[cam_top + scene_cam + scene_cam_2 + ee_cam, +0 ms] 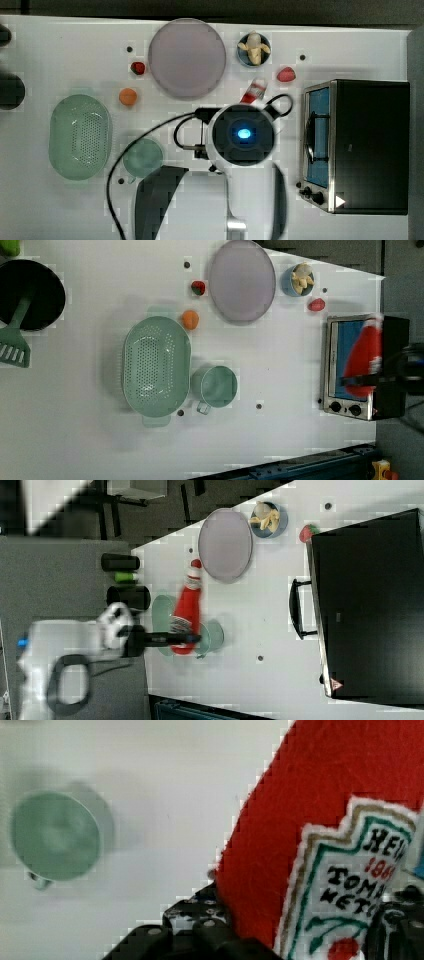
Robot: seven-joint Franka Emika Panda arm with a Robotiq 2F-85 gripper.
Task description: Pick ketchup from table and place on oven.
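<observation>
A white bench fills most of the scene; beyond its far edge in the top view lies a dark strip of floor; in the right view grey floor spreads on the left, with dark furniture legs near the top; light is even.

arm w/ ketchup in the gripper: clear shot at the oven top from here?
Probably yes. The gripper holds the ketchup lifted off the table, and the oven has a bare black top, nothing standing on it.
</observation>
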